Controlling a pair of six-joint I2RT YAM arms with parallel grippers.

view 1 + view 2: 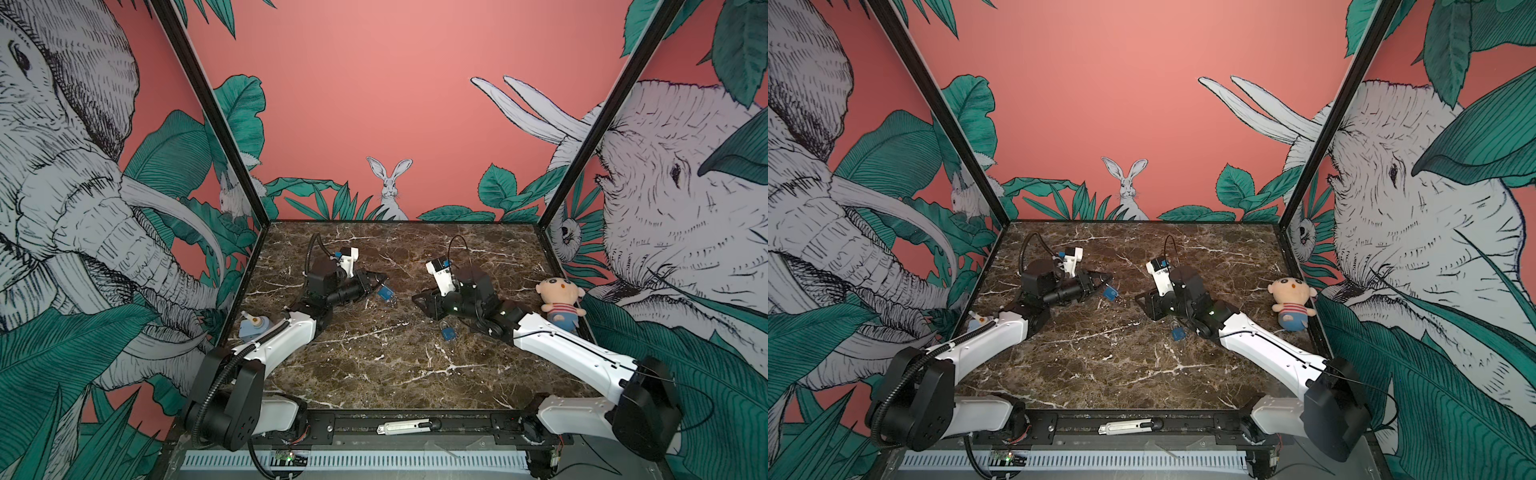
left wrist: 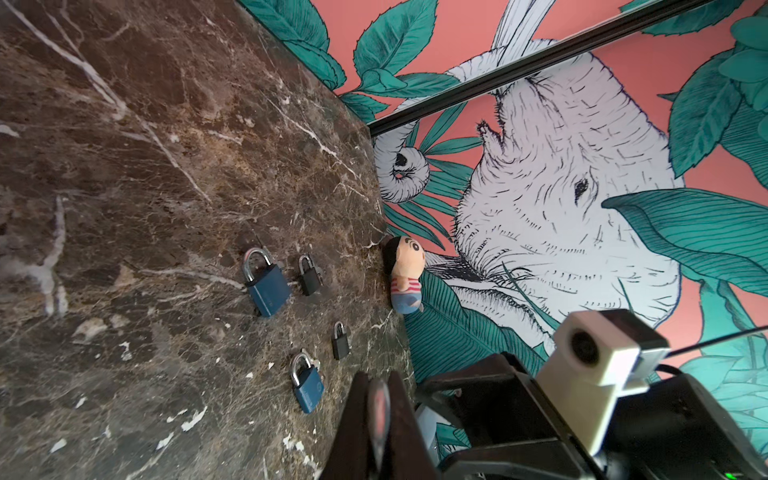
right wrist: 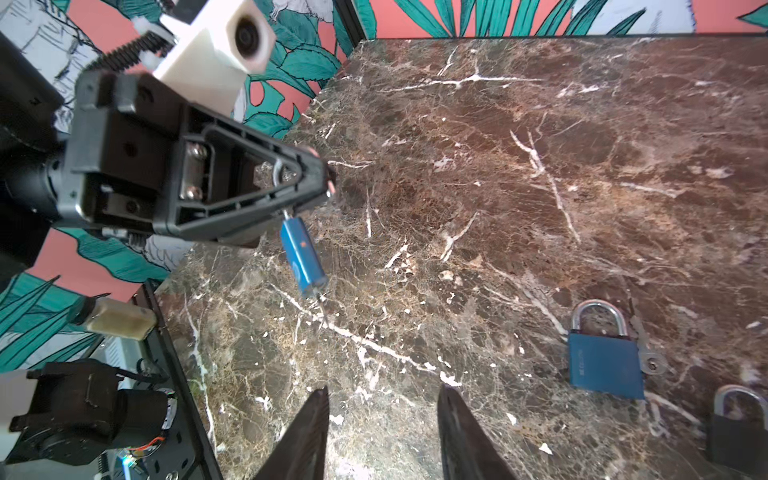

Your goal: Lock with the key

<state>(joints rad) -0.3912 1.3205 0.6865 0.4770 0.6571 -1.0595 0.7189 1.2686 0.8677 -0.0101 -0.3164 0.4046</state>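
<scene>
My left fingers point(image 3: 330, 178) are pinched tight on the shackle of a blue padlock point(image 3: 301, 257), which hangs from them over the middle of the surface point(image 3: 540, 124). The key point(image 3: 322, 309) sticks out of its lower end, edge-on, a thin silvery sliver. My right fingers point(image 3: 382, 388) stand apart just to the right, holding nothing. Nearer, a second blue padlock point(image 3: 602, 365) lies flat with a second key point(image 3: 650, 361) just beside its body.
</scene>
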